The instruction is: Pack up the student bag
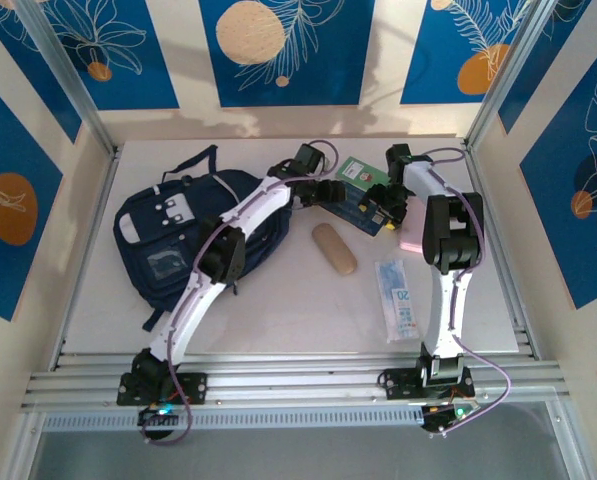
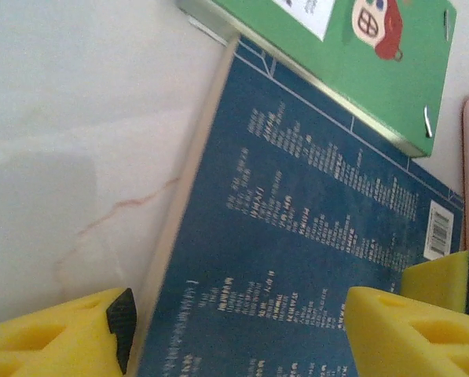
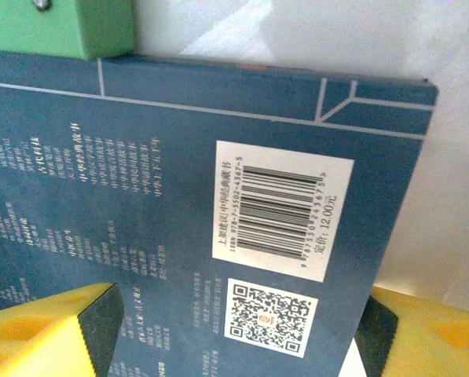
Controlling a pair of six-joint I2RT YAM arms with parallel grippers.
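The student bag, navy with white patches, lies on the left of the table, and my left arm reaches across it. A blue book lies flat at the back middle, with a green book overlapping its far edge. My left gripper stands open over the blue book; one yellow finger sits just outside its page edge and the other rests above the cover. My right gripper hangs open over the barcode corner, fingers spread to either side.
A tan pencil case lies in front of the books. A clear packet with blue print rests beside the right arm. Something pink sits by the blue book's right end. Raised walls border the table.
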